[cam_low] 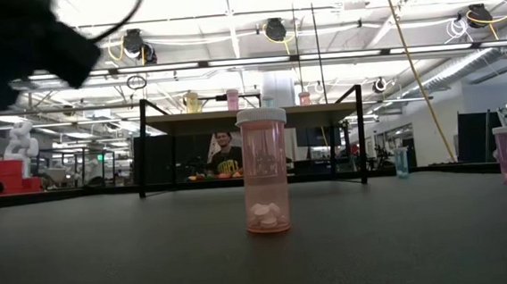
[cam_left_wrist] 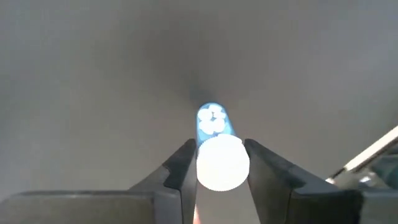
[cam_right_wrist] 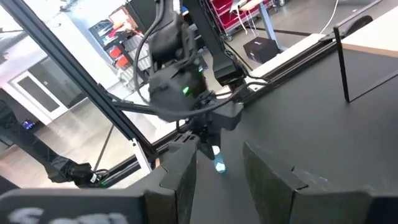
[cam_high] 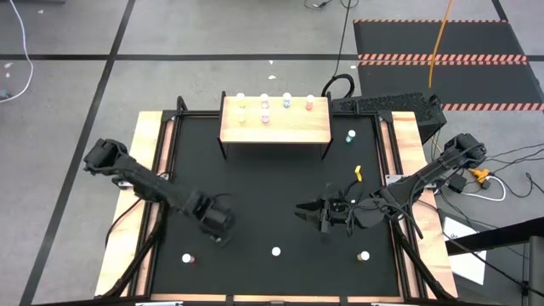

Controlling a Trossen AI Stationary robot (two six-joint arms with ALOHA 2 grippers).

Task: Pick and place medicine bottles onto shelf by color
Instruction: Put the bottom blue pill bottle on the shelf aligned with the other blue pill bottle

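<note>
Centrally, a blue-green medicine bottle (cam_left_wrist: 213, 121) with a white cap is pinched between the two fingers of the left gripper (cam_left_wrist: 219, 168), which close narrowly on it just below the cap. The bottle hangs above the black table (cam_high: 272, 195), on its left side and toward its front edge. The right wrist view shows it as a small glint under that gripper (cam_right_wrist: 219, 163).

Risk, as a judgement: the grip sits high on a smooth, tiny body, so the bottle could swing or slip out on the way to the shelf (cam_high: 276, 127). The shelf already carries about seven bottles in two rows, so a careless set-down could knock a neighbour over.

Elsewhere, a pink bottle (cam_low: 263, 170) stands upright near the table's front middle, with other bottles near the front corners and one beside the shelf's right end.

Reaching in from the table's left edge, the left arm (cam_high: 153, 183) is bent, with its wrist pointing down. Stretched low from the right edge, the right gripper (cam_high: 316, 211) waits near the centre; its fingers look parted and empty, though the view is partial.
</note>
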